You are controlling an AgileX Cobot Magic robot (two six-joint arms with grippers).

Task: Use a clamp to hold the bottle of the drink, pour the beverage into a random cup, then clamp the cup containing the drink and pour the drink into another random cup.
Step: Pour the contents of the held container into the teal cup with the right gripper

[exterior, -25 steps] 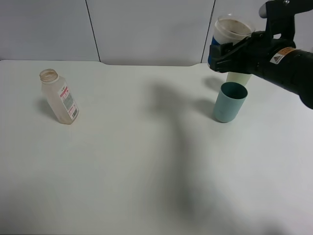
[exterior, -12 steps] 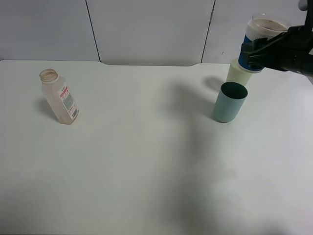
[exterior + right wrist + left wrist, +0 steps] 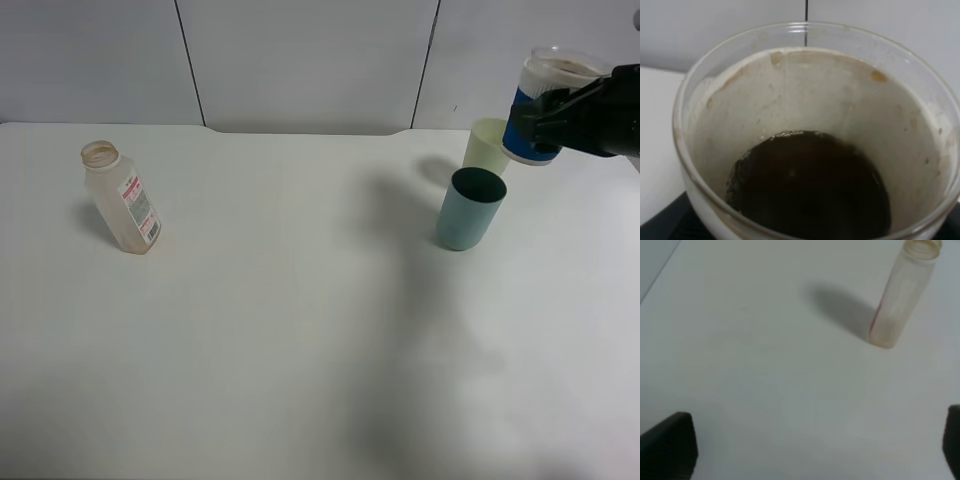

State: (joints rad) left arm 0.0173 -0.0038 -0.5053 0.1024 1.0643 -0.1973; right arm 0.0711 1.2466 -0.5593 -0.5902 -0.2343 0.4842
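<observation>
The bottle (image 3: 121, 198) stands uncapped at the table's left, nearly empty; the left wrist view shows the bottle (image 3: 900, 297) well beyond my left gripper (image 3: 815, 450), whose dark fingers (image 3: 667, 445) stand wide apart, open. At the far right my right gripper (image 3: 560, 115) is shut on the cup (image 3: 543, 78) with the blue band, held in the air slightly tilted, just right of the pale yellow-green cup (image 3: 484, 146). A teal cup (image 3: 468, 208) stands in front of that one. In the right wrist view the cup (image 3: 805, 100) holds dark brown beverage (image 3: 810, 185) at its bottom.
The white table (image 3: 300, 320) runs wide between the bottle and the cups. A grey panelled wall (image 3: 300, 60) stands behind the table's far edge. The left arm does not show in the exterior high view.
My right gripper has carried the blue-banded cup to the right and a little lower, from above the teal cup to beside the yellow-green cup. Bottle, standing cups and left gripper are unchanged.
</observation>
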